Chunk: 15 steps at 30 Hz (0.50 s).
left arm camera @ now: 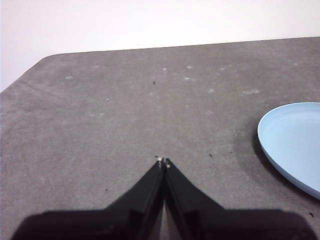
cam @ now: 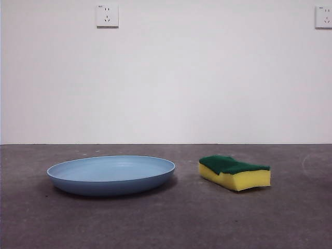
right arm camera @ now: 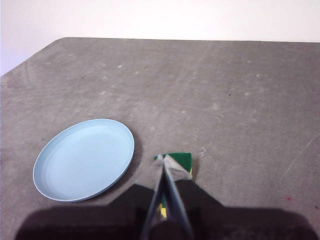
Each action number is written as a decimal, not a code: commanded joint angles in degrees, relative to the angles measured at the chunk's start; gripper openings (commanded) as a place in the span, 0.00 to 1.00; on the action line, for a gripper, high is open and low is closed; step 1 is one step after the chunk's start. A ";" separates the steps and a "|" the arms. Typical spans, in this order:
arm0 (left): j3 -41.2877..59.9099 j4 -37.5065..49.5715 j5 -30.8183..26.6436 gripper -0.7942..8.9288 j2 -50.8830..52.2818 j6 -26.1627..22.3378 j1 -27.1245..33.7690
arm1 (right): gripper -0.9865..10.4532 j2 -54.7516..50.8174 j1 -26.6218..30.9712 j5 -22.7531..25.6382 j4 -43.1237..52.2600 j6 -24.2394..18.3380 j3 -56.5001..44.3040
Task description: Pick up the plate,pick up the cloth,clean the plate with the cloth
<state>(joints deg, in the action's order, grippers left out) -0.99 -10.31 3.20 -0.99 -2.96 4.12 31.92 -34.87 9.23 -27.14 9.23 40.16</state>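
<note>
On the table (cam: 290, 218), the plate (cam: 111, 174) lies at 9 o'clock of the cloth (cam: 234, 172), untouched. Both the left gripper (left arm camera: 163, 162) and right gripper (right arm camera: 161, 158) have jaws pressed together; spread them first, then catch the plate's rim squarely.

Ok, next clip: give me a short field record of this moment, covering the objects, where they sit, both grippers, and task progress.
plate: light-blue plate, flat on the grey table, nothing on it
sponge: yellow sponge, green scouring side up, beside the plate, apart from it
left gripper: left gripper shut, holding nothing, above bare table near the plate's edge
right gripper: right gripper shut, holding nothing, above the sponge
progress: nothing picked up yet
</note>
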 commanded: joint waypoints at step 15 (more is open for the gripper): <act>0.74 0.13 -0.07 0.08 0.24 0.35 0.22 | 0.09 -7.43 19.04 -8.02 4.72 -17.97 -9.20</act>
<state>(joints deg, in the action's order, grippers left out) -0.99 -10.33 3.20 -0.99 -2.96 4.12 25.32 -17.93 3.07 -23.68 -7.84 32.77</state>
